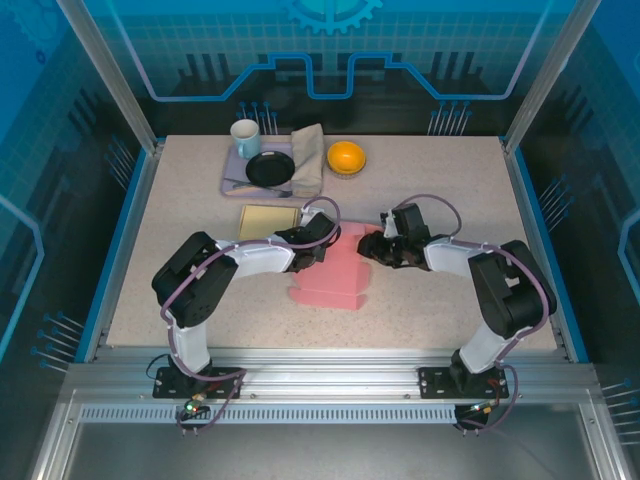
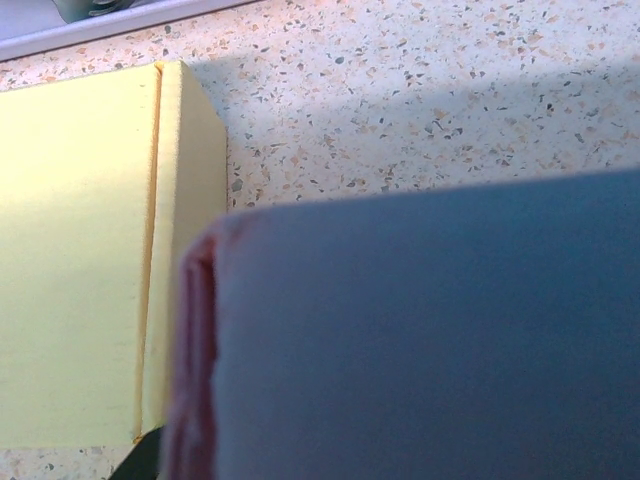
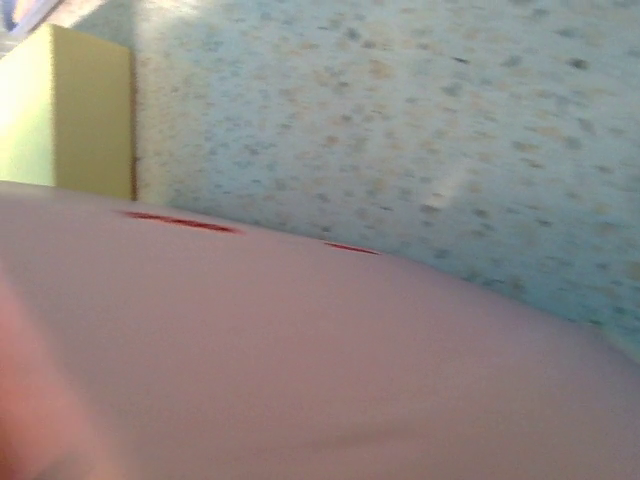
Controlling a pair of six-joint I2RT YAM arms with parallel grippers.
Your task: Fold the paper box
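- Left claw (image 1: pixel 322 243): I am clamping it on the box (image 1: pixel 335 282), left edge.
- Right claw (image 1: pixel 373 247): I am moving it at the box's far right; apart or together, I cannot tell.

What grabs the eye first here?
The pink paper box at mid-table, with the left gripper and the right gripper both at its far end. Behind it to the left lies a flat yellow box. Further back, a tray of dishes sits beside an orange bowl.
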